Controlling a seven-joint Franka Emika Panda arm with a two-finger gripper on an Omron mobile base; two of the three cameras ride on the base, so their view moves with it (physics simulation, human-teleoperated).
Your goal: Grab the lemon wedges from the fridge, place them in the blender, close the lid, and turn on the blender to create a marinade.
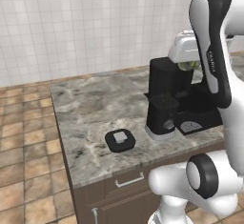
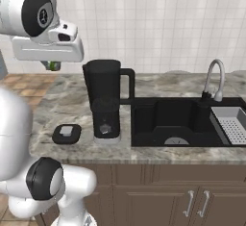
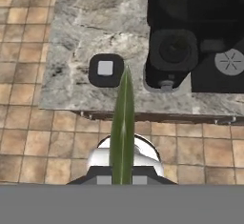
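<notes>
On the counter (image 2: 158, 83), going from left to right, I see first the lid (image 2: 67, 133) lying flat on the stone, then just beside it the blender (image 2: 106, 99) with its jar open at the top, then the dark sink (image 2: 173, 119) with the faucet (image 2: 214, 80). The gripper (image 2: 54, 64) hangs high — in front of the counter's left part, to the left of the jar mouth and higher than it. A lemon wedge (image 3: 122, 123) sits between the jaws; in the hand view it is a long green sliver, its long axis pointing along the gripper, so I judge the jaws closed on it. For the drop the hand must travel forward and right until it is over the jar opening. Nothing stands in this path — only the jar's rim must be cleared, I think.
</notes>
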